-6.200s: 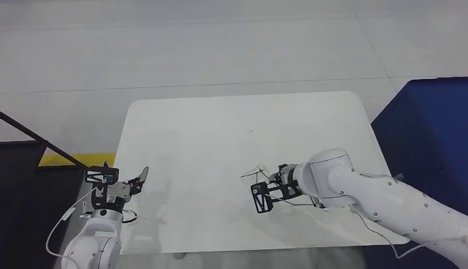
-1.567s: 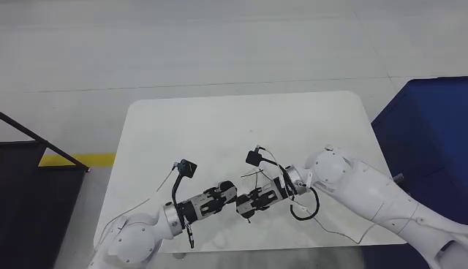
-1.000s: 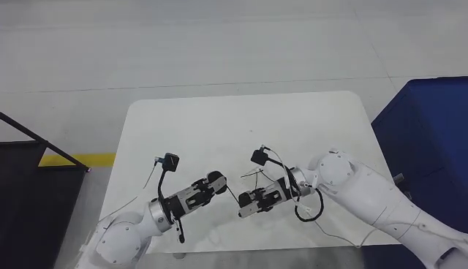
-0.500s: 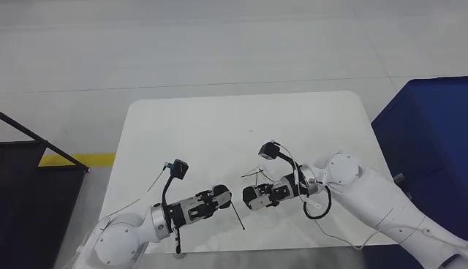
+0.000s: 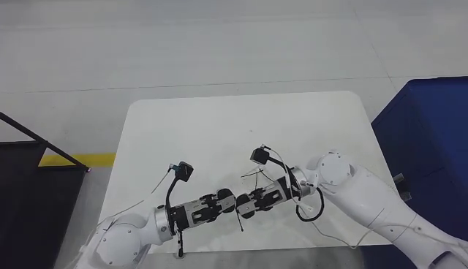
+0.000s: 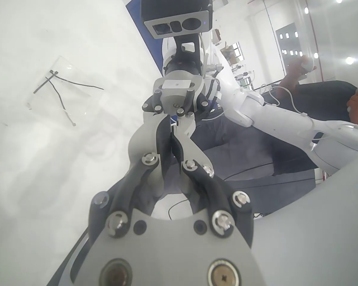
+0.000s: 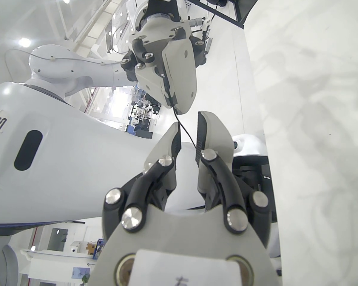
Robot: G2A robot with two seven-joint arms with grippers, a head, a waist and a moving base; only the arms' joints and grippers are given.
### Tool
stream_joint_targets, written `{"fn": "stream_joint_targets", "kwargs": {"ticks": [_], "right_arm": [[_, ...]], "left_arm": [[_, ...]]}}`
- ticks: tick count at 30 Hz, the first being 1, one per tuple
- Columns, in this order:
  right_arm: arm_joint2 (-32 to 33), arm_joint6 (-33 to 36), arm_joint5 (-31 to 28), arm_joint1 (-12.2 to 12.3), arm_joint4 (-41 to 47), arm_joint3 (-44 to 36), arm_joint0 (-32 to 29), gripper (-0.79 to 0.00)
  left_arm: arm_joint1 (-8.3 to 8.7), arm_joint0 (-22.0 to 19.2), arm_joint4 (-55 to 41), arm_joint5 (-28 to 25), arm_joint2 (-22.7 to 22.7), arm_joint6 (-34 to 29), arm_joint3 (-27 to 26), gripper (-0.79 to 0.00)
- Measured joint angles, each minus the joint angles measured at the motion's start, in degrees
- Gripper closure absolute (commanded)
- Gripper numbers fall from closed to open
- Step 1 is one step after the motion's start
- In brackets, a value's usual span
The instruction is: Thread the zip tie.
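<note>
The left tool (image 6: 170, 133) was clenched on the zip tie (image 7: 185, 127), whose free end ran into the gap of the released right tool (image 7: 189, 119), both above the table's (image 5: 219, 130) near edge. The thin strand looked likely to flex aside, so a closing grip might miss it.

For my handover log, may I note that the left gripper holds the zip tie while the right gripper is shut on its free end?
Not quite: the right gripper is open, with the zip tie merely passing between its fingers, as the right wrist view shows. The left gripper does hold it.
</note>
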Motion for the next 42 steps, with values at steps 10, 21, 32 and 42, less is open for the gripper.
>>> {"fn": "stream_joint_targets", "kwargs": {"ticks": [10,21,32,42], "right_arm": [[0.5,0.2,0.5,-0.9,-1.5,-0.7,-0.8,-0.154],[2.9,-0.4,1.3,-1.2,-2.3,-0.1,-2.0,-0.182],[7.1,2.8,0.9,-0.7,4.7,-1.4,-5.2,-0.139],[5.6,2.8,2.1,-2.3,3.0,-0.4,-4.4,-0.132]], "left_arm": [[0.16,-0.4,0.4,0.9,0.5,1.8,0.4,0.0],[0.52,-0.2,-0.1,1.1,-0.5,2.5,0.2,0.0],[1.06,1.4,-2.3,0.8,-2.5,2.0,-0.8,0.0],[1.2,0.9,-3.1,1.1,-1.7,2.1,-1.0,0.0]]}}
